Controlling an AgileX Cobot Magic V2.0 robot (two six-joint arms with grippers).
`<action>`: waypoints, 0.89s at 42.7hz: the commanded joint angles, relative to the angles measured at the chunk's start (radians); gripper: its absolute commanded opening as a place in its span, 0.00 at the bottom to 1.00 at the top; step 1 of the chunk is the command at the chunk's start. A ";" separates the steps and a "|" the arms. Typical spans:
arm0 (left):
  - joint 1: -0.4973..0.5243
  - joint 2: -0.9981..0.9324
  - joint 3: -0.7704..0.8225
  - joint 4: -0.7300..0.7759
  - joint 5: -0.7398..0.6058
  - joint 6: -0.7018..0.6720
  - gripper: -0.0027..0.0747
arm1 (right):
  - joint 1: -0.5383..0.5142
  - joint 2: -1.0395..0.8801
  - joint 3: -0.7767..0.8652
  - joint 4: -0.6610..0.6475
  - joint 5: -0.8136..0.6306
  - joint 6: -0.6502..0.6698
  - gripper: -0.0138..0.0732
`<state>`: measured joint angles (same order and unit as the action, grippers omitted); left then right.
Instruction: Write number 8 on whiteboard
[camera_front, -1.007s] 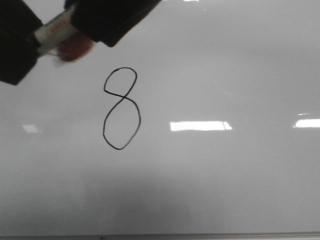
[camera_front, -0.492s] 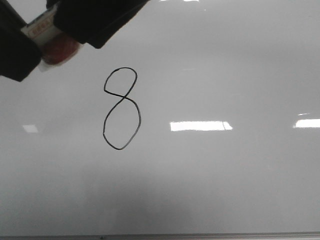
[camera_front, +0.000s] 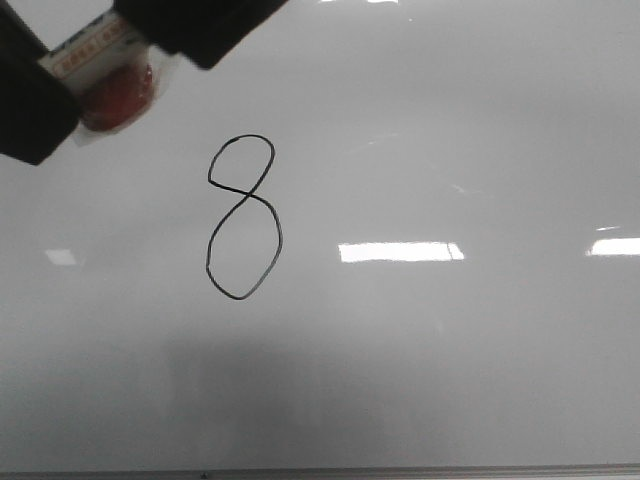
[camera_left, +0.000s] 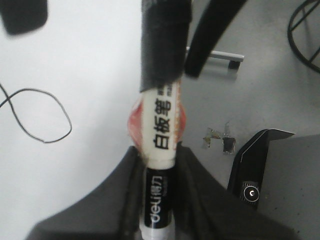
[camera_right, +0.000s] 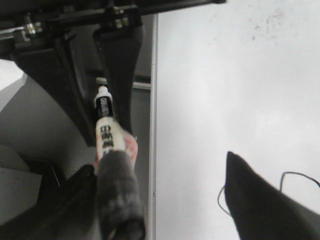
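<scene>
The number 8 is a thin black line on the glossy whiteboard, left of the middle. One of its loops shows in the left wrist view. My left gripper is shut on a white and black marker with a red blob at its middle. In the front view it is at the top left, above the 8 and apart from it. My right gripper is open, its fingers wide either side of the marker's grey wrapped end without touching it.
The board's thin dark front edge runs along the bottom. Bright light reflections lie right of the 8. Off the board stand a black device, a metal bar and a dark wire ring.
The left gripper with the marker has hardly moved. The 8 is unchanged.
</scene>
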<state>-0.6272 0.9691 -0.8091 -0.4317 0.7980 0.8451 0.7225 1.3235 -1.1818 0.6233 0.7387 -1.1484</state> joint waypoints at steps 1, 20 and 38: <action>0.046 -0.009 -0.017 0.055 -0.080 -0.149 0.01 | -0.064 -0.114 0.019 0.030 -0.056 0.048 0.66; 0.632 0.004 0.185 0.027 -0.463 -0.451 0.01 | -0.582 -0.762 0.661 0.031 -0.337 0.472 0.31; 0.685 0.290 0.169 -0.017 -0.733 -0.451 0.01 | -0.627 -0.864 0.750 0.030 -0.338 0.474 0.08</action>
<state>0.0550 1.2336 -0.5925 -0.4298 0.1678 0.4049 0.1019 0.4587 -0.4048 0.6306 0.4637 -0.6742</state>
